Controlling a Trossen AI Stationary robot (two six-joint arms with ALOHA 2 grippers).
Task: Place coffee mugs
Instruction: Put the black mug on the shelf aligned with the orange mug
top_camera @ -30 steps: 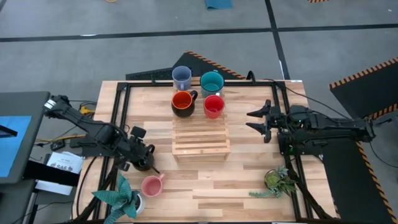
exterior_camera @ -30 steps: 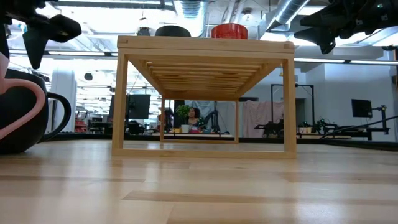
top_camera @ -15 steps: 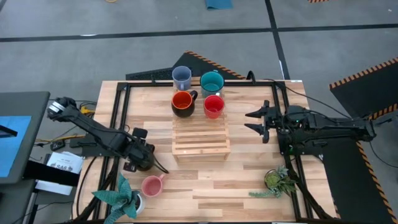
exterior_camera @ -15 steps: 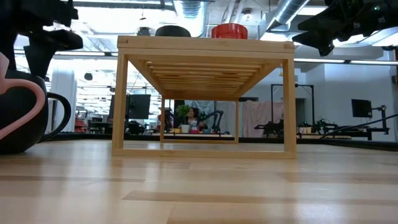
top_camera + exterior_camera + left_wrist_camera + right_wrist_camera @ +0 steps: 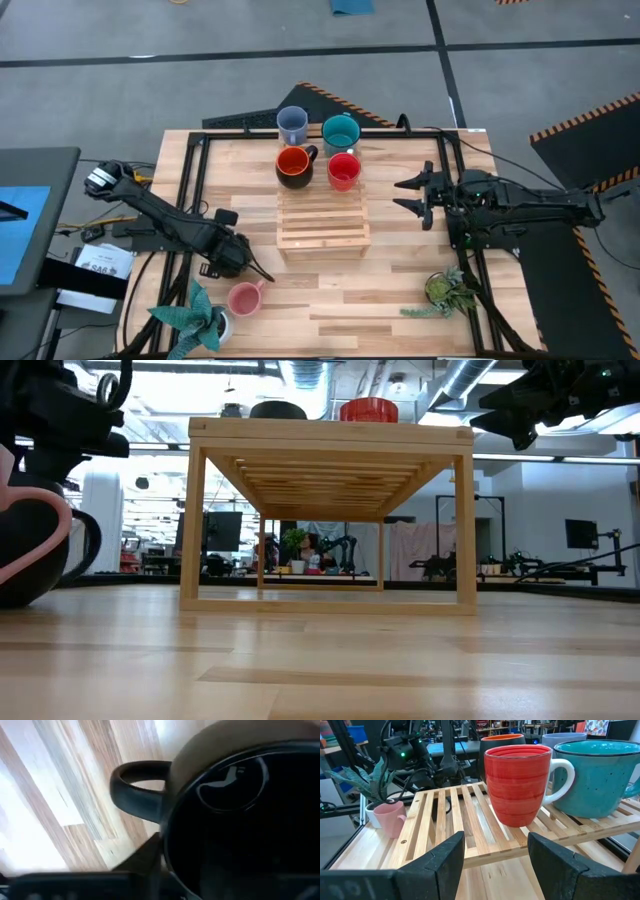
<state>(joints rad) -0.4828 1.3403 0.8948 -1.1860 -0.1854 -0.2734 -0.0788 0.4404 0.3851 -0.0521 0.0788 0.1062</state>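
Note:
The all-black mug point(image 5: 28, 550) stands upright on the table left of the wooden rack point(image 5: 322, 222), its handle point(image 5: 137, 790) sticking out sideways. My left gripper point(image 5: 232, 258) is low over it and closing, nearly shut. One finger point(image 5: 145, 862) is outside the wall beside the handle; the other is lost in the dark inside. The pink mug point(image 5: 243, 298) stands nearer the near edge. The red point(image 5: 343, 170), black-and-orange point(image 5: 293, 165), teal point(image 5: 340, 131) and grey-blue point(image 5: 291, 124) mugs stand on the rack's far end. My right gripper point(image 5: 412, 196) hovers open, right of the rack. My left gripper comes down on the black mug from above at the rim point(image 5: 170, 815) beside the handle. Whether a finger touches the wall, I cannot tell. The mug's base is on the table.
A potted plant point(image 5: 195, 318) stands at the near left corner beside the pink mug, another point(image 5: 445, 292) at the near right. A black frame point(image 5: 195, 180) runs along the table's sides. The rack's near half point(image 5: 322, 238) carries nothing. Bare wood lies between rack and near edge.
My left gripper has come down and moved a little toward the near edge, closing in over the black mug; its arm has swung with it. The mugs have stayed where they were.

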